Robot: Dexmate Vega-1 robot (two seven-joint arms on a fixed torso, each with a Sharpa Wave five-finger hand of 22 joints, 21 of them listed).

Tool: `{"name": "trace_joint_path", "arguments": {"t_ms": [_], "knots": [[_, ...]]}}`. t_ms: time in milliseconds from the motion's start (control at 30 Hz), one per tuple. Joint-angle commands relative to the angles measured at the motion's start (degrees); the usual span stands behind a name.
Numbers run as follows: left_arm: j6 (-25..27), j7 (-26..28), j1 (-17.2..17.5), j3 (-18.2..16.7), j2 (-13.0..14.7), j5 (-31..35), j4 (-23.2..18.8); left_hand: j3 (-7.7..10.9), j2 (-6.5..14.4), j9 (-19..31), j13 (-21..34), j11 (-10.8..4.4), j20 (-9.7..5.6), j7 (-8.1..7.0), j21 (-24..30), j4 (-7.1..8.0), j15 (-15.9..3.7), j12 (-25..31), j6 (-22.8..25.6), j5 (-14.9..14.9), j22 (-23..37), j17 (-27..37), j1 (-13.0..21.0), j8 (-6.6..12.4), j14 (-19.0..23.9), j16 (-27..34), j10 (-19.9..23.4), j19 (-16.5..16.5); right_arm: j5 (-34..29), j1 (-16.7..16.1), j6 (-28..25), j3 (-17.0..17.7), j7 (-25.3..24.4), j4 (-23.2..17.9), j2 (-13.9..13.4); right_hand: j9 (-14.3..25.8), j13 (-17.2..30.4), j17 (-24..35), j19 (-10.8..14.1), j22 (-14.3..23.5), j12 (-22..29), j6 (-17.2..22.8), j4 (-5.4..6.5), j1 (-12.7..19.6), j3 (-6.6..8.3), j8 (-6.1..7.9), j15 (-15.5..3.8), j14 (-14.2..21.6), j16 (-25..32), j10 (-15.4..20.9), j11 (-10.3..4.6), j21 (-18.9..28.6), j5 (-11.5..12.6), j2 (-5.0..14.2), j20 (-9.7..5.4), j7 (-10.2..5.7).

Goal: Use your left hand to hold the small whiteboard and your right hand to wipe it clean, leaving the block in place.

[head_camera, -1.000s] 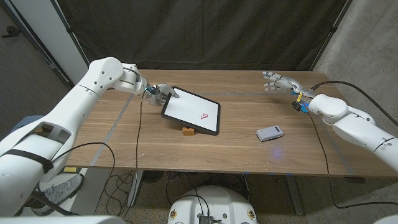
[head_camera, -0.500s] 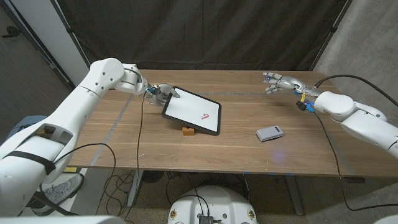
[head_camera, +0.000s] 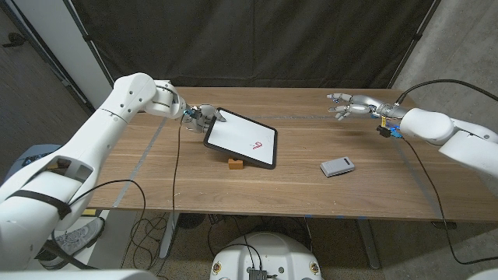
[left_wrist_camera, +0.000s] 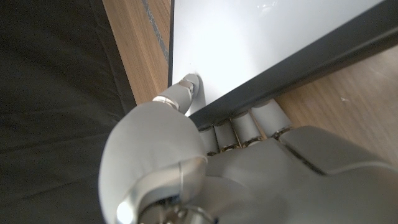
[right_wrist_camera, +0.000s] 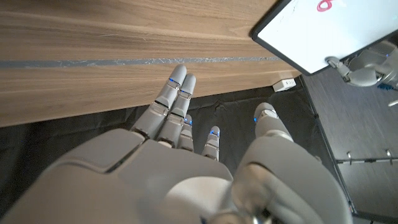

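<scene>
Your left hand grips the far left corner of the small white-faced, black-framed whiteboard, which sits left of the middle of the long wooden bench. The board slopes because your left hand holds it up, tilted, above a small orange-brown wooden block; your grip probably steadies it so wiping will not push it away. A small red mark is on the white surface, so the cleaning is not yet done.

Your right hand hovers over the far right part of the bench, well apart from the board, fingers spread and holding nothing. A small grey rectangular eraser lies on the bench near the front right, untouched; you would likely need it before wiping.

The left wrist view shows what the head view cannot: the thumb pressed on the white face while the other fingers curl under the black frame, a true pinch. The right wrist view shows the right hand's fingers extended and apart, with the board's corner and red mark beyond, and your left hand at the board's edge. The head view alone shows the block and the eraser.
</scene>
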Motion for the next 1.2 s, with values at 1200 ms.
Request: {"name": "trace_joint_path", "arguments": {"t_ms": [1200], "knots": [[-1.9,1.6,-0.2,1.0,-1.2,0.5,0.1,-0.28,0.0,0.1,0.3,-0.58,0.11,-0.49,-0.4,0.34,-0.25,-0.2,0.1,0.2,0.1,0.1,0.2,-0.26,0.2,-0.2,0.0,-0.4,-10.3,-20.2,-2.5,13.2,-5.4,-10.4,-20.1,0.5,1.6,12.2,2.8,9.9,0.8,4.6,-0.97,20.5,0.73,1.02,-7.62,4.4,16.0,3.6,2.57,11.1,-0.2,-5.79,0.83,-0.04]]}}
